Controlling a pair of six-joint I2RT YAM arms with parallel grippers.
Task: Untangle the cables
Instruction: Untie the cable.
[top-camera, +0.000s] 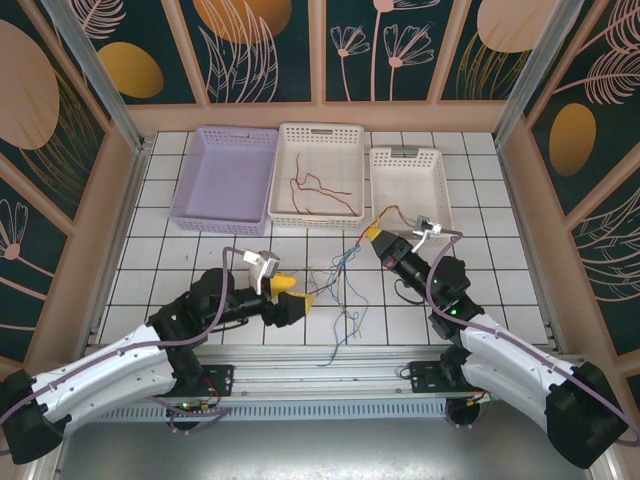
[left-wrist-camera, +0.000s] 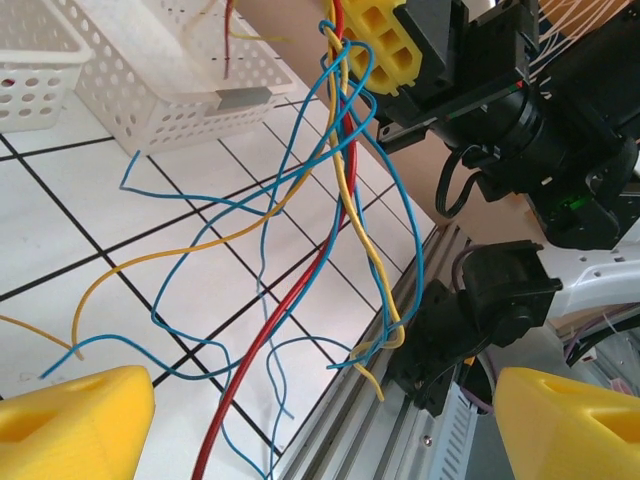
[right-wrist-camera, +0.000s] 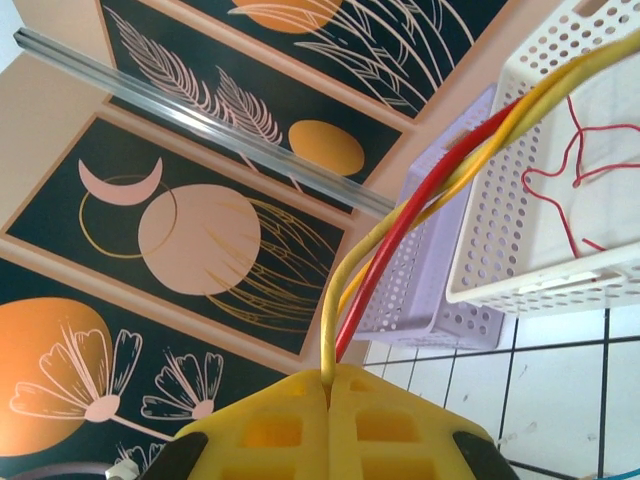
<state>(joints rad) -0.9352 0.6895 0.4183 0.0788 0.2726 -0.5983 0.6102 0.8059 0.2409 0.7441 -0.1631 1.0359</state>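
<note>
We have the right gripper (top-camera: 373, 237) raised over the middle of the table (top-camera: 190, 250), its yellow fingers pressed together on the top of the cables (top-camera: 340, 288). Its wrist view shows a yellow and a red strand pinched in the seam between the fingers. From that pinch the bundle drops towards the near left and spreads over the tiles as loose blue, yellow and red loops.

The left gripper (top-camera: 292, 292) is raised too, just left of the tangle, with its jaws spread wide and holding nothing. In its wrist view the strands run from the right gripper at the top down into the gap between its fingers. The red strand (left-wrist-camera: 300, 300) passes closest, nearer the left-hand finger, while the blue loops fan out on both sides.

We judge the left arm the nearer one to the free ends, so the next grab is its to make, along the strands and not across them.

One red cable (top-camera: 318, 188) lies alone in the middle basket (top-camera: 320, 128). There are open tiles to the left and ahead, but the metal rail (top-camera: 330, 372) at the near edge is close behind the lowest loops
</note>
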